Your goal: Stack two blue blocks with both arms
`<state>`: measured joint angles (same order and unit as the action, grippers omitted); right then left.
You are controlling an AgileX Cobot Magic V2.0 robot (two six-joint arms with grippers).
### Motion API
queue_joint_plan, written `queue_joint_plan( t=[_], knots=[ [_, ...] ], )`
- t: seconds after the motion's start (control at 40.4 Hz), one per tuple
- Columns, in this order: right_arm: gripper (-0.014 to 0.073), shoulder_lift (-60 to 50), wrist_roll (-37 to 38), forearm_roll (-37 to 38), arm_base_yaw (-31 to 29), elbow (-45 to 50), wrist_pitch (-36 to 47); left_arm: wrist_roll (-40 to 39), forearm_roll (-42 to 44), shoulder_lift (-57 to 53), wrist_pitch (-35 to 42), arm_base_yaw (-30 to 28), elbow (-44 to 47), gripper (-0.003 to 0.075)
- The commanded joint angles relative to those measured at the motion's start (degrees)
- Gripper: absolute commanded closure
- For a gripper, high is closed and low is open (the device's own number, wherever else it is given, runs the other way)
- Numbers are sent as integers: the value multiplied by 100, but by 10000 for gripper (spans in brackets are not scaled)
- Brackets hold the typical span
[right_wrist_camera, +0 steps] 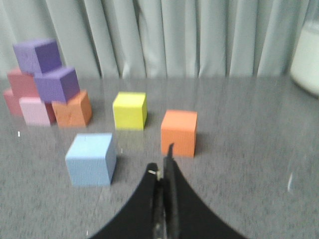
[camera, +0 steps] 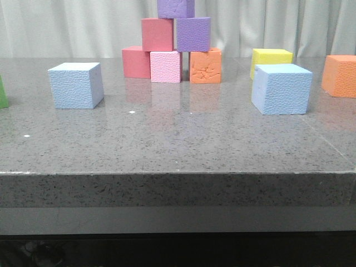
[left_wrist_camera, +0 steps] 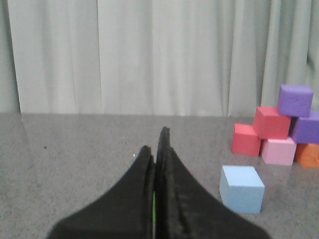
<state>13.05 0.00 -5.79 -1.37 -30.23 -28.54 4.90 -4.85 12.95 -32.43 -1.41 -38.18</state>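
Two pale blue blocks stand apart on the grey table. One blue block [camera: 76, 84] is at the left; it also shows in the left wrist view [left_wrist_camera: 241, 188], off to the side of my left gripper [left_wrist_camera: 155, 142]. The other blue block [camera: 281, 88] is at the right; it shows in the right wrist view [right_wrist_camera: 91, 159], beside and ahead of my right gripper [right_wrist_camera: 162, 162]. Both grippers are shut and empty, above the table. Neither gripper shows in the front view.
A pile of red [camera: 136, 62], pink [camera: 166, 67], orange [camera: 206, 65] and purple [camera: 193, 34] cubes stands at the back middle. A yellow cube [camera: 271, 57] and an orange cube [camera: 340, 75] sit at the right. A green object [camera: 3, 94] is at the left edge.
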Motion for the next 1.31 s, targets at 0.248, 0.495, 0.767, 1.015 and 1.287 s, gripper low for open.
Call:
queue_joint_plan(
  t=[0.248,0.495,0.767,1.015,1.287],
  knots=[
    [661,1620,-65,1,-26,-510,-508,-27,-46,1173,-253,9,-382,738],
    [661,2380,-65,1,-26,-510,-515,-27,-46,1607,-77,9,-272,734],
    [209,2699,-95,-106,68,-539,-547,-27,-253,1876,-76,9,-272,202],
    [-36,2903,-270,-112,582,-1047,-794,-27,-455,1876,-9,549,-272,153],
    [-28,4236,-123,-112,1632,-2358,-1116,-27,-321,1876,-9,993,-272,194]
  ],
)
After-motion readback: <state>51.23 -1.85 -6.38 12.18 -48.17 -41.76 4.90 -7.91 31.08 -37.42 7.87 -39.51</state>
